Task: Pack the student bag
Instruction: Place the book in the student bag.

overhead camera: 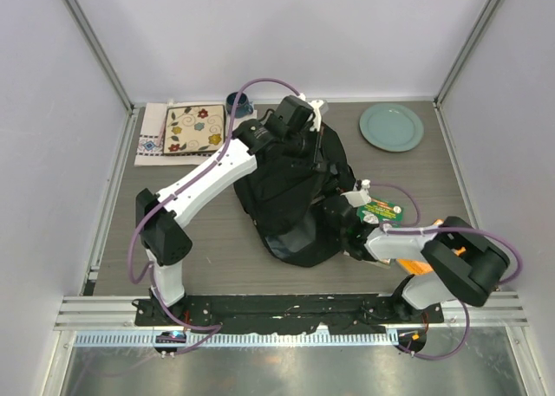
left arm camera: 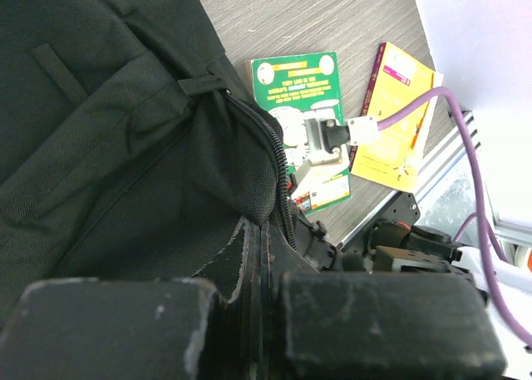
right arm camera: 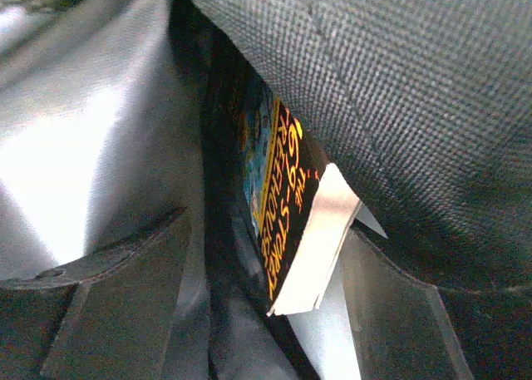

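Left gripper [left arm camera: 254, 280] clamps the student bag [left arm camera: 125, 147]; right gripper [right arm camera: 266, 247], jaws apart, sits inside it.

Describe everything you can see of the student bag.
The student bag is a large black backpack of woven fabric, slumped mid-table. Its zipper is undone, the opening toward the right arm; inside, shiny grey lining and a dark book show. The left gripper pinches fabric by the zipper; the right gripper reaches into the opening. A green booklet lies beside it.
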`<state>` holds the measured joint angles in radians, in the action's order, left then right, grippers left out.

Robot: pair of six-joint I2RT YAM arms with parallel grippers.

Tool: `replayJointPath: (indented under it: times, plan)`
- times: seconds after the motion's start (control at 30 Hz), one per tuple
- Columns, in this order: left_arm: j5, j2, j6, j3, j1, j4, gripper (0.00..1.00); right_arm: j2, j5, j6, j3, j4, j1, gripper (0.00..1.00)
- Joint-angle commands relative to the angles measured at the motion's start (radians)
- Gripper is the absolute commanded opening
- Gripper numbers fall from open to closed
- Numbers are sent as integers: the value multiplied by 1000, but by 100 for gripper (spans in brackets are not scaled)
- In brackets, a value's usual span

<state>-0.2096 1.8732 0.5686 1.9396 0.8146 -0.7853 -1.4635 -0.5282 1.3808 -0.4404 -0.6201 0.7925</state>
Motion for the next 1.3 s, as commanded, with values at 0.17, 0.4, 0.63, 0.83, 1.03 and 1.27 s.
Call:
replayJointPath:
  times: [0.17,0.4,0.63,0.83,1.03,1.27]
  plan:
    - [12,-75,2,-22,-17,77,0,160,111,4,26,134,-4,50]
    - [-11,-86,19,-42,-17,95,0,49,103,3,-43,51,-7,1]
    - [-40,-92,42,-60,-19,118,0,-107,-18,66,-95,-125,-9,1]
    - [-8,-98,31,-79,-19,107,0,-120,65,61,-152,72,-10,34]
    - [81,-106,14,-110,-28,77,0,102,126,-46,-61,212,-12,64]
    - [107,-105,8,-153,-45,87,0,525,57,-221,-52,558,-12,72]
